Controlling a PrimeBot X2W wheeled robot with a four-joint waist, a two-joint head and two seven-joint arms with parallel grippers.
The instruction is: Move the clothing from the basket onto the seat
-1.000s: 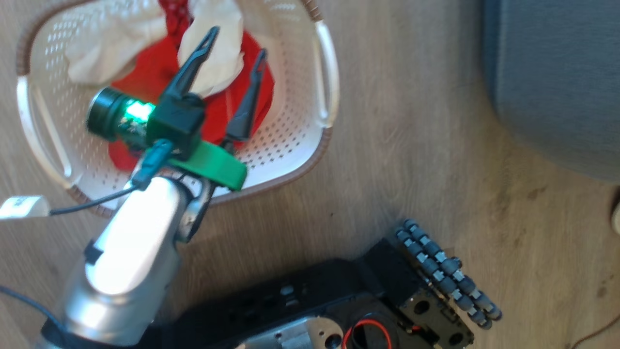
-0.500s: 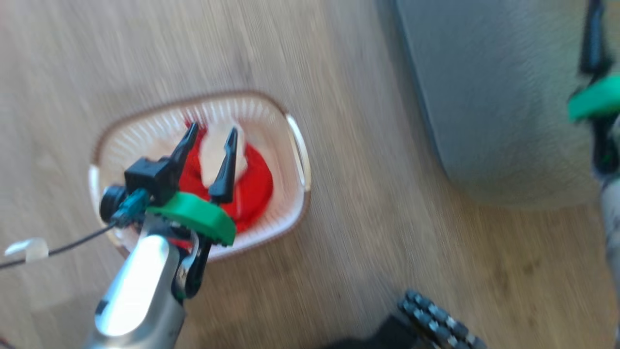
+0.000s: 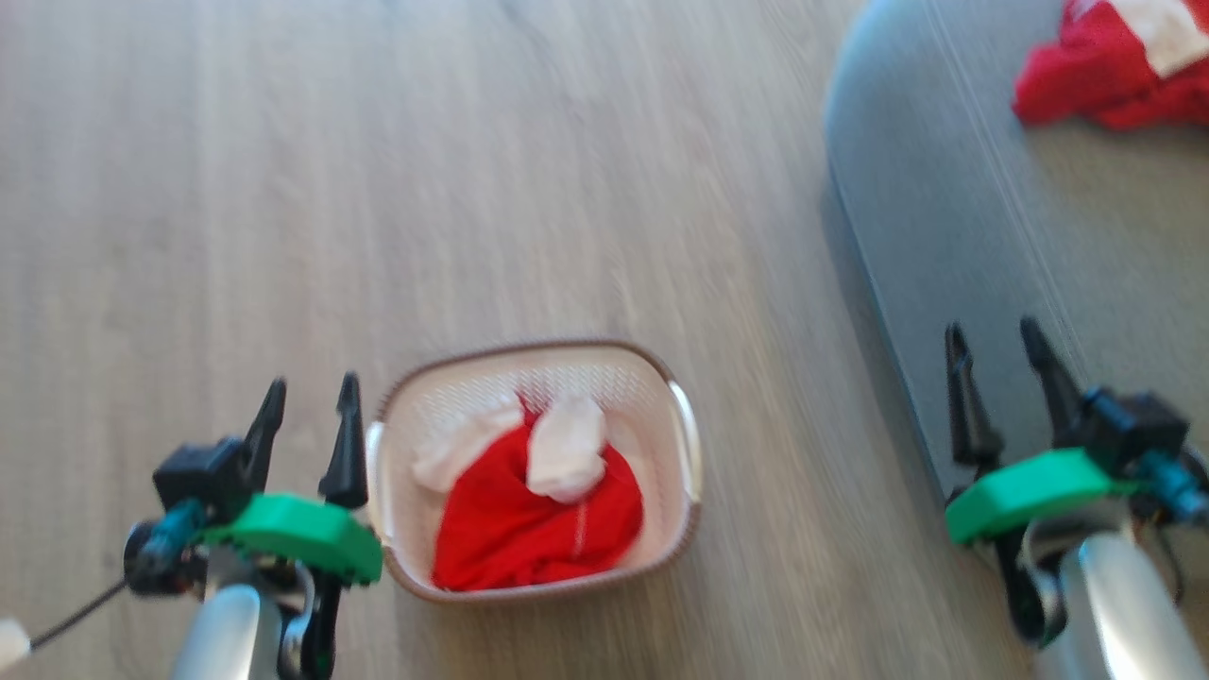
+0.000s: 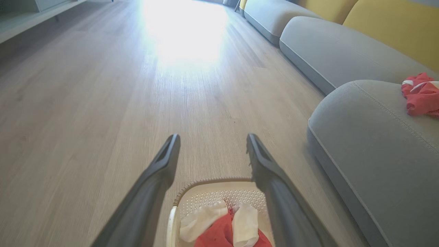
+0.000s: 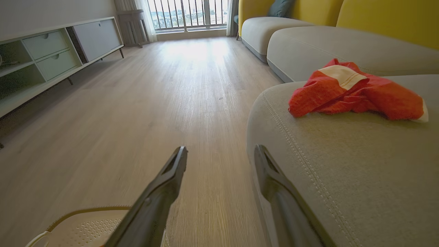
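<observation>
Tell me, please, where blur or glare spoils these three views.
Head view: streaky motion blur throughout, softening the basket. Left wrist view: glare blows out the wooden floor at top centre. Right wrist view: sharpest, with stitching on the seat and the red garment crisp.

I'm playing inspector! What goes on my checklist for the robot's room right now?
Surface: wooden floor; the basket stands on it.
Job's things: basket holds a red garment and white cloth pieces; a second red garment lies on the grey seat.
Clutter: nothing seen.
Grippers: left gripper open by the basket; right gripper open at the seat's edge; both empty.
Cables: black cable by the left gripper.
Surroundings: yellow sofa backs, low cabinet, window.
</observation>
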